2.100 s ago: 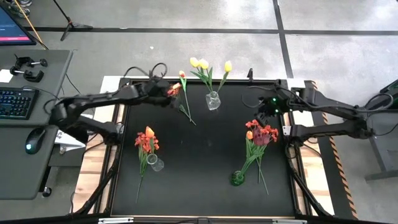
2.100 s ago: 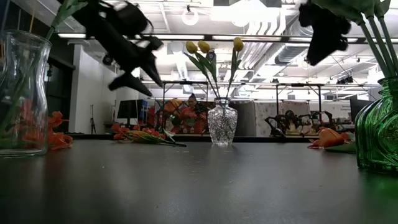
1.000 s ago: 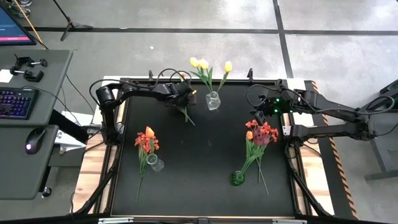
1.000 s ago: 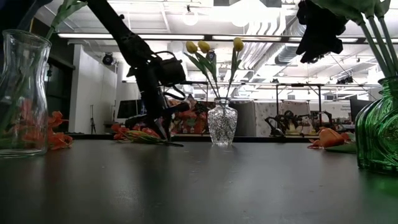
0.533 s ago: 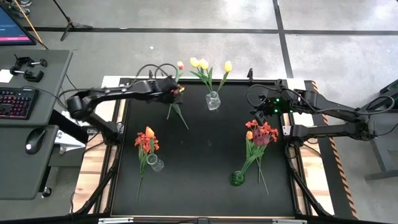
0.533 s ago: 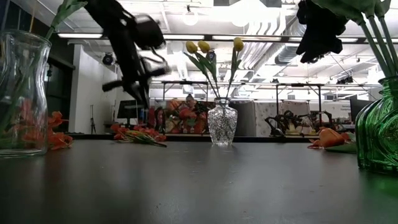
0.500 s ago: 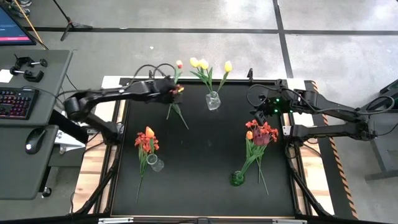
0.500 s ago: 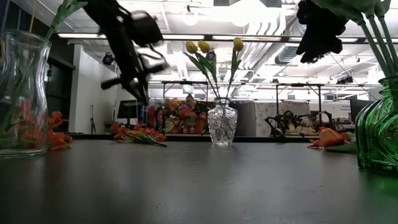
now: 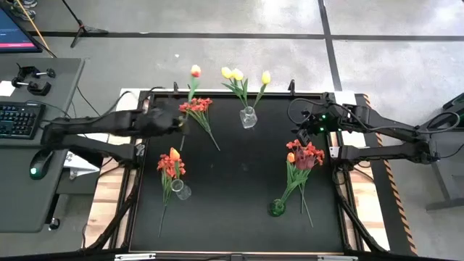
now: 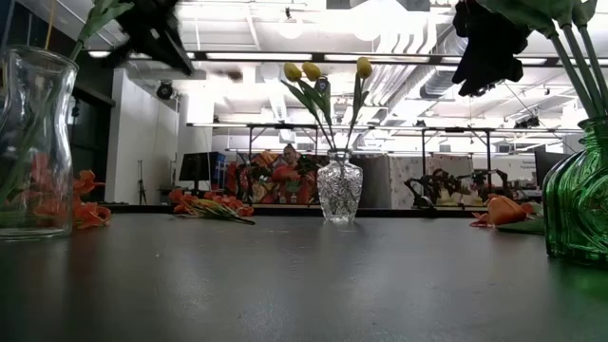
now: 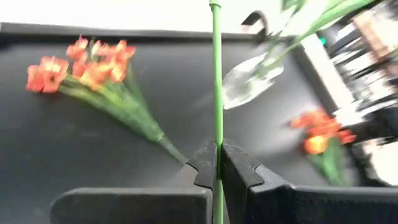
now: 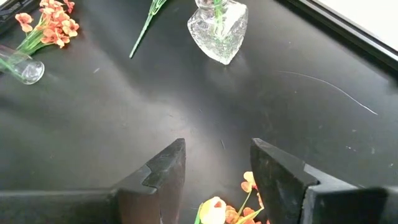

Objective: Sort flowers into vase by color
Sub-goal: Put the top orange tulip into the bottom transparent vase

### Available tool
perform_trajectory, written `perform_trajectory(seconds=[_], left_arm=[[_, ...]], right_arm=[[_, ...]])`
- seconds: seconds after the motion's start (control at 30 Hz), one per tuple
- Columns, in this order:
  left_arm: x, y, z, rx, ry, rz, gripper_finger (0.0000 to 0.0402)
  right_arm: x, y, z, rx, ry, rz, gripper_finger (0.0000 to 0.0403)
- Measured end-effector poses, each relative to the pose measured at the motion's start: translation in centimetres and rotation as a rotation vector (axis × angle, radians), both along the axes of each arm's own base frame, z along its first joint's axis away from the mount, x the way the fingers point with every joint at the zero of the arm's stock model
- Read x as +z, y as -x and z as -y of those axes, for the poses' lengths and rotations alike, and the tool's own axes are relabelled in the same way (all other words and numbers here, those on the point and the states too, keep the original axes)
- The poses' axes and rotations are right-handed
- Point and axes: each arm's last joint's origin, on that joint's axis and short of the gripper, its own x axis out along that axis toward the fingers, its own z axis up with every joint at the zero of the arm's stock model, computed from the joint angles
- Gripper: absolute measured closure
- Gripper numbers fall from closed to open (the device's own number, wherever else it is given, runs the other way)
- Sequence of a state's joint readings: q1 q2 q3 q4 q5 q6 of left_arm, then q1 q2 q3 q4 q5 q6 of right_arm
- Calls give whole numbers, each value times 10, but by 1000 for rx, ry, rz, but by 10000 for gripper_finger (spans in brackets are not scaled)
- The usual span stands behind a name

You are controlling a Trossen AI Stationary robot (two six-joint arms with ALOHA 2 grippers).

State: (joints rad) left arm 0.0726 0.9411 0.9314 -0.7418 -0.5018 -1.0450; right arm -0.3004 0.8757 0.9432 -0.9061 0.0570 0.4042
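Black desk [image 9: 239,174] on a grey floor; open workshop behind. Clear vase [image 9: 249,117] of yellow tulips at 12 o'clock, green vase [image 9: 278,208] at 5 o'clock, small clear vase [image 9: 180,191] at 8 o'clock. Since half a second ago, left gripper [image 9: 174,120] pulled back toward 10 o'clock, pinching a yellow-and-red tulip [image 9: 194,72]; red bunch [image 9: 197,106] left lying beside it. Right gripper [image 12: 214,168] spread, at the 2 o'clock edge. Desk centre bare.

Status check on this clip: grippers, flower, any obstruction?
Left gripper shut on tulip stem, lifted at table's left rear. Right gripper open, idle at right rear. Red bunch lying loose beside yellow vase. Path clear.
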Motion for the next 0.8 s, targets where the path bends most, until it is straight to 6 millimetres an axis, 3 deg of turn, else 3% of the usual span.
perform_trajectory(seconds=[0.23,0.53,0.8], left_arm=[[33,36,43,-12,-279,226,401],[67,41,102,-348,-474,416,401],[102,58,111,-330,-723,419,401]], right_arm=[[1,-1,0,-18,-10,23,234],[1,-1,0,-41,-30,35,234],[4,-4,1,-65,-41,80,234]])
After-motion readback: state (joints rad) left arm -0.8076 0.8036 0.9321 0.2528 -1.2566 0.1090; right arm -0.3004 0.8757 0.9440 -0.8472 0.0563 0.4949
